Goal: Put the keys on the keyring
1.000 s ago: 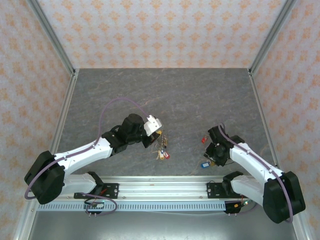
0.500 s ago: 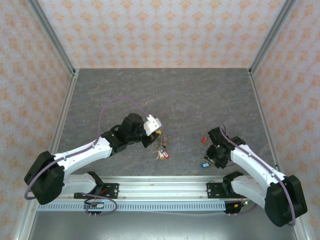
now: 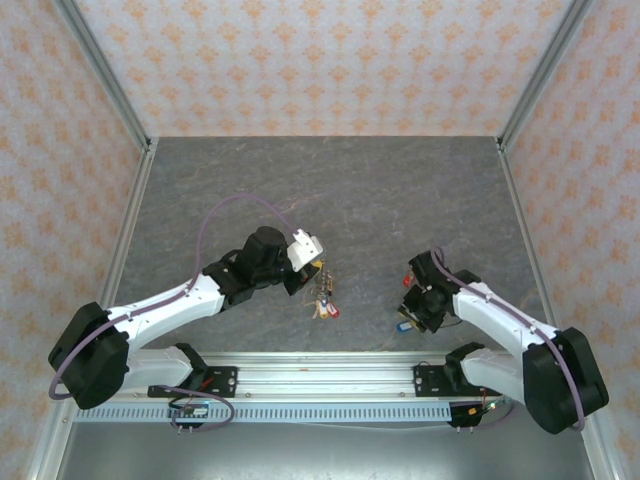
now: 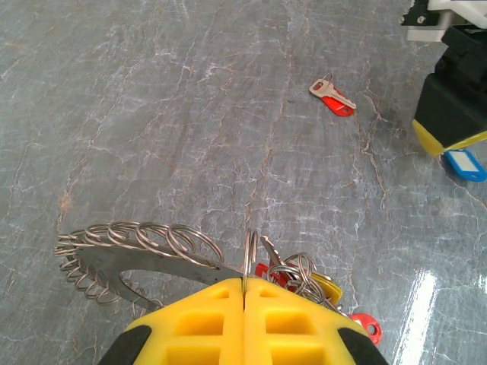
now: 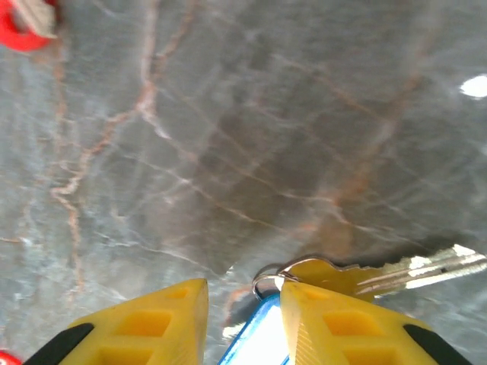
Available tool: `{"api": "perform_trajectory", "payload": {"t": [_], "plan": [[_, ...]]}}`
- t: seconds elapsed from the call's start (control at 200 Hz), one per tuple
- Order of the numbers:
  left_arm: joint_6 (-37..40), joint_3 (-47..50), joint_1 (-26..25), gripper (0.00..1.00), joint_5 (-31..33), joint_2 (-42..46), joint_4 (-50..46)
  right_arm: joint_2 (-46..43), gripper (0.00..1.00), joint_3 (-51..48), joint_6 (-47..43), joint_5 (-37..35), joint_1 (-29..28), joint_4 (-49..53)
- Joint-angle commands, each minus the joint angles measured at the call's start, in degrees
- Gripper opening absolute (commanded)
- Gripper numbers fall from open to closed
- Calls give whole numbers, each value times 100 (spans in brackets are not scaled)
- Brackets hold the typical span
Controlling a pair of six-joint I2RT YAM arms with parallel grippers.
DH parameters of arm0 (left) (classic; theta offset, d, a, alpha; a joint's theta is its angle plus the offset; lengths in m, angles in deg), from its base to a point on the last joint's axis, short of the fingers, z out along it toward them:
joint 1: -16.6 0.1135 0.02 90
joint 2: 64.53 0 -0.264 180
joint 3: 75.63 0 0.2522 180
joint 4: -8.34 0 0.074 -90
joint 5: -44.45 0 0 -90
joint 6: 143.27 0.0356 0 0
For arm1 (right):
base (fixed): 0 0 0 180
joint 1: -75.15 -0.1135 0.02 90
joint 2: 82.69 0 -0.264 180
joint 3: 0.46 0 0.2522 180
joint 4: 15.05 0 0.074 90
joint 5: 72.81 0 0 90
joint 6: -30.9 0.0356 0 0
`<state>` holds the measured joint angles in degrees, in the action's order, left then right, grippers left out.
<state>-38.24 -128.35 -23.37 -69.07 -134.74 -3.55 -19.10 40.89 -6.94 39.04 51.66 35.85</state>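
Keyring (image 4: 114, 255) first: it is a flat grey metal ring with lots of little wire loops curling along its edge. The left gripper (image 4: 243, 287) holds it up off the table (image 4: 190, 114), with its yellow jaws pressed together on the ring's rim. A small bunch of keys (image 4: 304, 275) hangs from the keyring already, beside the jaws. They have shiny silver blades and smooth plastic tags in red and yellow. So part of the job looks done.

Two keys are not on it yet. A red-tagged key (image 4: 332, 97) lies flat on the table, well apart from the keyring, over on the right arm's side. A blue-tagged key (image 5: 411, 268) lies farther from the keyring than the red one. The right gripper (image 5: 243, 293) is down over it, jaws a little spread, with the blue tag between them. A dark gap shows on one side, so I think it is not squeezed yet.

The table is hard grey stone with pale veins, and a bit shiny.
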Motion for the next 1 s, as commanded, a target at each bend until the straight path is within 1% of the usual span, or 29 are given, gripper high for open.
{"api": "perform_trajectory", "payload": {"t": [0.0, 0.15, 0.205, 0.235, 0.27, 0.31, 0.42, 0.495, 0.631, 0.806, 0.876, 0.991], "plan": [[45, -173, 59, 0, 48, 218, 62, 236, 32, -123, 345, 78, -49, -754], [31, -173, 57, 0, 100, 272, 25, 327, 31, -169, 797, 58, -51, -1727], [30, -180, 59, 0, 109, 280, 6, 391, 31, -118, 839, 97, -43, -1898], [29, -182, 59, 0, 109, 280, 0, 577, 31, -66, 792, 124, -50, -1943], [30, -191, 60, 0, 110, 281, -2, 670, 31, 35, 650, 165, -46, -1886], [39, -199, 59, 0, 102, 281, -11, 728, 31, 224, 374, 66, -49, -1542], [36, -237, 60, 0, 65, 294, -90, 612, 32, 559, -359, -577, -48, -679], [29, -218, 61, 0, 69, 308, -90, 558, 34, 644, -790, -852, -48, -455], [-6, -213, 60, 0, 67, 311, -78, 842, 37, 724, -1391, -708, -37, -519], [-10, -220, 68, 0, 35, 307, -79, 1393, 38, 941, -2180, -391, -27, -637], [4, -251, 70, 0, 3, 280, -138, 1511, 35, 1051, -2422, -187, -25, -583], [25, -252, 76, 0, 6, 276, -152, 1493, 29, 1125, -2596, -69, -38, -399]]}}
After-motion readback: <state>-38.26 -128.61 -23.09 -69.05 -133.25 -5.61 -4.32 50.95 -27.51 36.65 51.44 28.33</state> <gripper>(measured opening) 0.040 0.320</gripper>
